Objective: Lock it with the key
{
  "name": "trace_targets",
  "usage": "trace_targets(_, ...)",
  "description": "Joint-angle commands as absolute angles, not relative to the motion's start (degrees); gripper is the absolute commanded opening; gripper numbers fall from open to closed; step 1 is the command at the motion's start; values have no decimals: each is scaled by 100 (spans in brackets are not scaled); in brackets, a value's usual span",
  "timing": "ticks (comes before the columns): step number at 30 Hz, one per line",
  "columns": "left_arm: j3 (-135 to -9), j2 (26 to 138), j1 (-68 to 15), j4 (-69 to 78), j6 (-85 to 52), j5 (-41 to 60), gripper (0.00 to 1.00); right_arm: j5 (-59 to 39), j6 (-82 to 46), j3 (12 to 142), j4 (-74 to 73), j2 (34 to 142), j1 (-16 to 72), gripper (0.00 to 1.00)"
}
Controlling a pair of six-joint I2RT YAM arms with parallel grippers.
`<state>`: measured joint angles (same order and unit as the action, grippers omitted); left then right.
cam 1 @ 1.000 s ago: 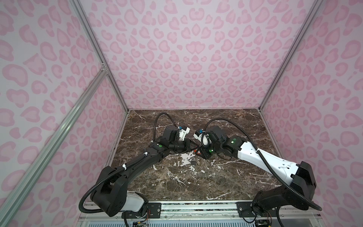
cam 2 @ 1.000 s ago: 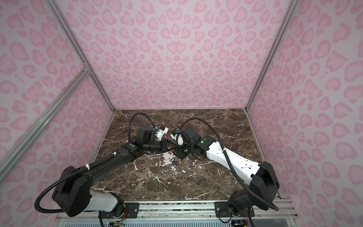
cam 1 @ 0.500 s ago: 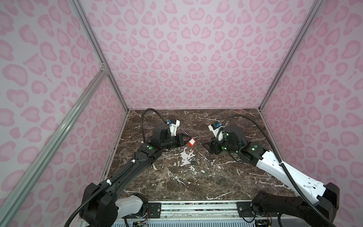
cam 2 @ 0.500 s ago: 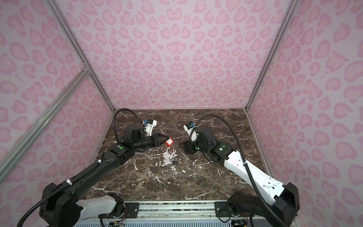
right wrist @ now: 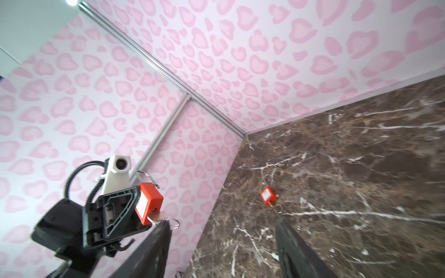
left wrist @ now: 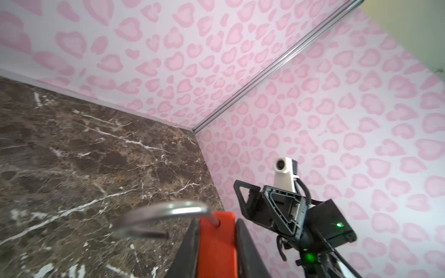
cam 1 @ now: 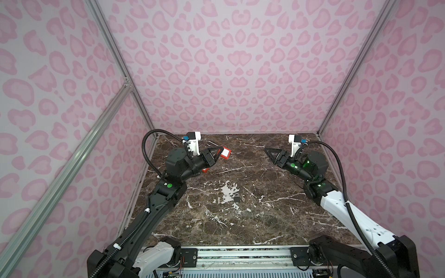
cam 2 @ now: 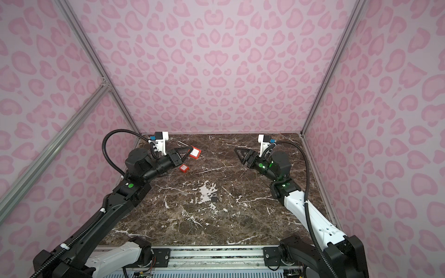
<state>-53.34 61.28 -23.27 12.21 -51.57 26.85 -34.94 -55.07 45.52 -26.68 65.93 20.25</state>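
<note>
Lately my arms had pulled apart from mid-table: my left gripper [cam 1: 218, 152] pinched the red padlock [cam 1: 225, 153] above the back-left of the table [cam 1: 252, 216], key [right wrist: 157, 216] seated in it; my right gripper [cam 1: 269, 152] hung spread and empty, shackle [left wrist: 166, 209] seemingly unlatched.

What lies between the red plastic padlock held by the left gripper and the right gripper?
Nothing: both top views show only bare brown marble tabletop between red plastic padlock and right gripper.

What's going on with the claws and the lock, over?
Left claw shut on red padlock, key in it. Shackle open, not locked. Right claw open, empty. Small red padlock on table, apart.
</note>
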Motion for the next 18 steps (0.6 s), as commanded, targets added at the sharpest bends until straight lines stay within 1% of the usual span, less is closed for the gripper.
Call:
trace_targets(1,-5212,6085,-2312,2669,-5873,3015,4,-3864,-6466,4711,-4250,6898,2277,70)
trace_targets(6,-5360,6100,-2316,2928,-6062,3113,4,-4056,-6632,5291,-4617,7562,2827,70)
trace_targets(10,-5344,6064,-2316,3031,-6082,3157,4,-3914,-6822,5505,-5064,8000,3102,70)
trace_targets(14,-5313,6071,-2314,3056,-6117,3138,4,-4001,-7155,5772,-5743,8489,3342,69)
trace_targets(18,-5332,6082,-2303,3036,-6091,3168,4,-3997,-7829,5846,-6784,8972,3478,68)
